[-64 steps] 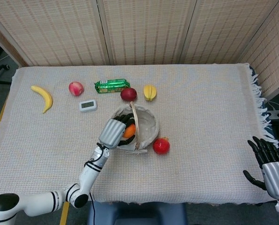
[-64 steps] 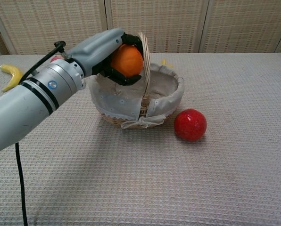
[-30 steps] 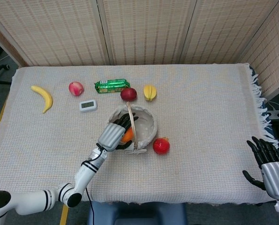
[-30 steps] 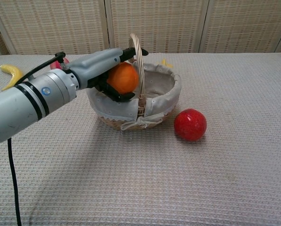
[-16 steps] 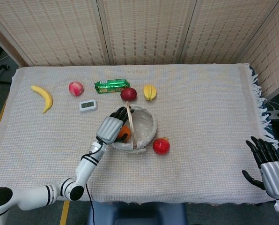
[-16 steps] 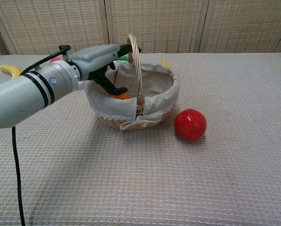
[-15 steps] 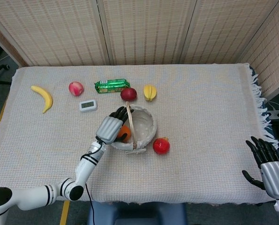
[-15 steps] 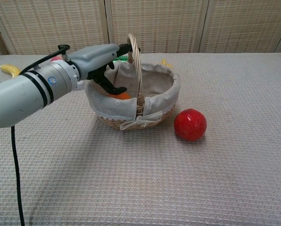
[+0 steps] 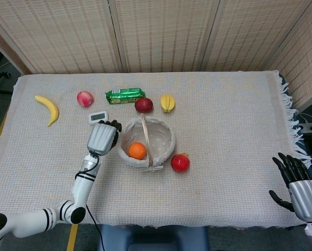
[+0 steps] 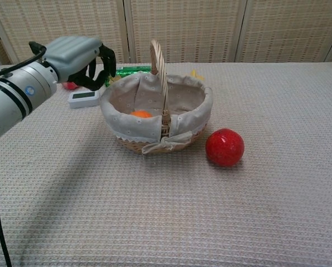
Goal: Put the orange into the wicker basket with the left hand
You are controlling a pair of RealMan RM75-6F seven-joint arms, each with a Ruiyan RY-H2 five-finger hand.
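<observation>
The orange lies inside the cloth-lined wicker basket, on its left side; in the chest view the orange just shows over the basket's lining. My left hand hovers left of the basket and apart from it, empty, with its fingers loosely bent downward. In the chest view the left hand is raised above the rim's height. My right hand hangs off the table's front right corner, fingers spread, holding nothing.
A red pomegranate sits right of the basket. Behind the basket are a red apple, a yellow fruit and a green packet. A white timer lies just behind my left hand. A peach and banana lie far left.
My left hand let go of the orange inside the basket, then drew back to the left, out of the basket. The orange now rests on the lining. The right hand stayed still.
</observation>
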